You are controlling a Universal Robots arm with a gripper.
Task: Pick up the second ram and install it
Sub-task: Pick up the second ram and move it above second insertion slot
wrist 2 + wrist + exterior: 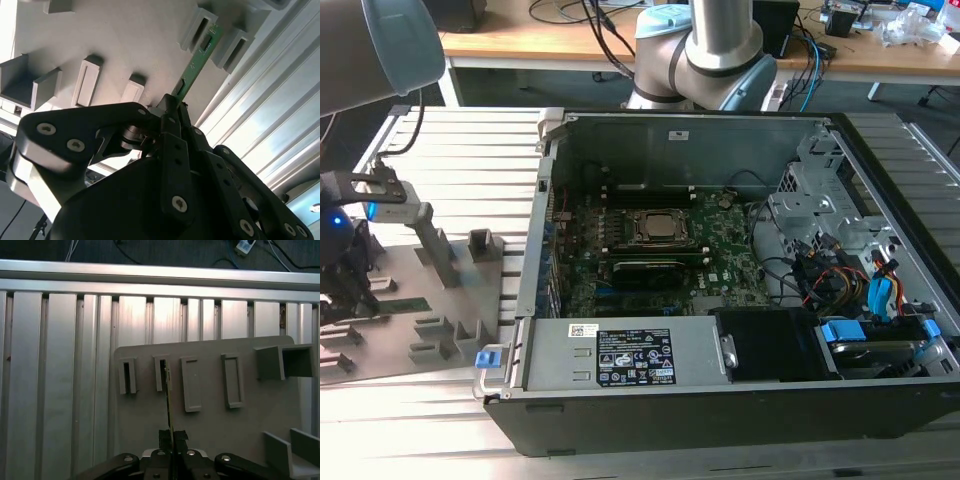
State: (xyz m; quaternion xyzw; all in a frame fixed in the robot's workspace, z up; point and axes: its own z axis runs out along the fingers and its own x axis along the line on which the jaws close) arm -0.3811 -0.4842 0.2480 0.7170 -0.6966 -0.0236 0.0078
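The second ram (200, 60) is a thin green stick, and its far end is in the air above the fixture plate (460, 290). In the first wrist view the second ram (168, 405) shows edge-on, running from the fingertips out over the plate. My gripper (172, 107) is shut on its near end, with the fingers (180, 436) pressed to both sides. In the exterior view my gripper (345, 290) hangs low over the plate at the far left, and the second ram (408, 304) lies level beside it.
The open computer case (880, 160) stands to the exterior view's right of the plate, with the green motherboard (725, 255) and CPU socket (658, 228) inside. Several grey fixture blocks (480, 245) rise from the plate. Ribbed aluminium table (60, 365) surrounds it.
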